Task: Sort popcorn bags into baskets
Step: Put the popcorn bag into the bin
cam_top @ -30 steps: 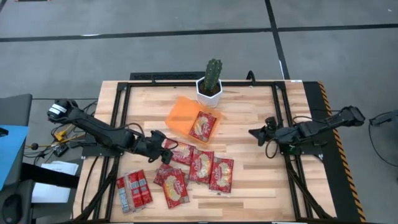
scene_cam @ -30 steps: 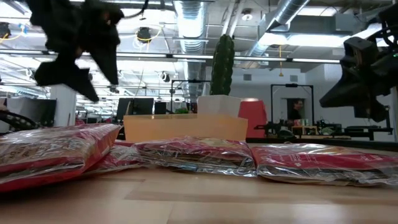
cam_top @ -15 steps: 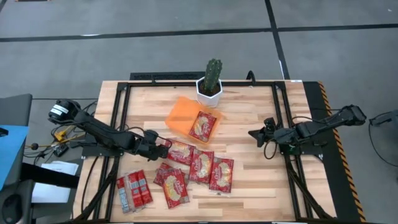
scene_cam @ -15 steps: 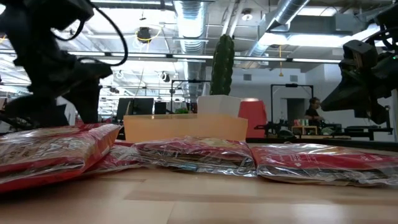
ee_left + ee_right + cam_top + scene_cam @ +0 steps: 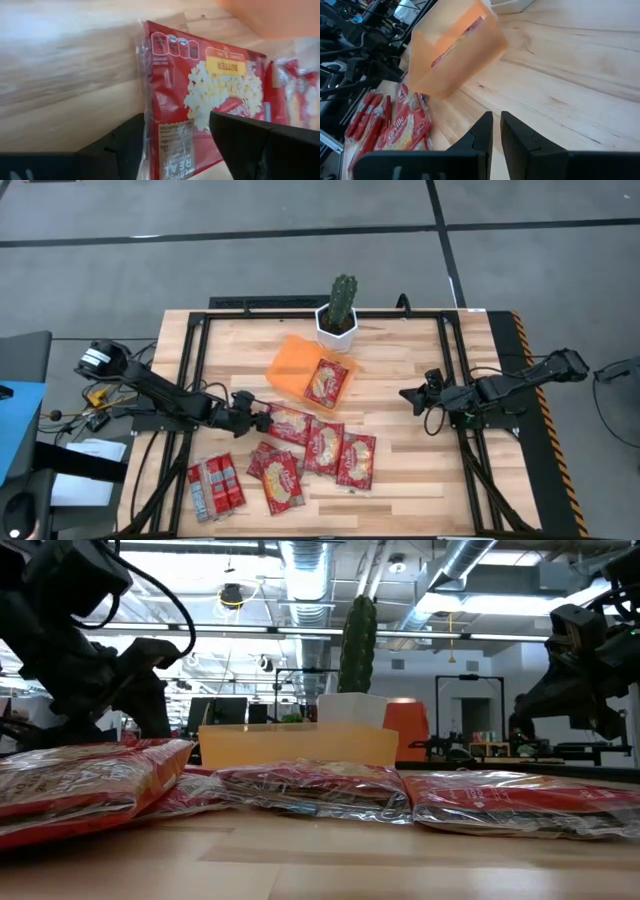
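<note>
Orange basket [image 5: 293, 366] held one popcorn bag [image 5: 327, 381]; I counted about eight more on the table [image 5: 410, 460]. My left gripper [image 5: 262, 421] straddled the edge of one bag [image 5: 210, 95], fingers wide. My right gripper [image 5: 408, 395] hovered apart, fingers nearly together, empty.

You have a wooden table [image 5: 400, 470] of pale planks with a black frame running along its edges. Near the far edge, about mid-width, stands a white pot [image 5: 337, 329] with a cactus. Just in front of it the orange tray [image 5: 290, 363] lies at an angle, one red bag [image 5: 326, 382] inside. Toward the near edge, left of centre, you see loose bags spread flat: one [image 5: 290, 424] nearest the tray, two [image 5: 341, 454] side by side in front of it, two [image 5: 277, 474] overlapping. Narrow striped packets [image 5: 215, 485] lie by the near left corner.
</note>
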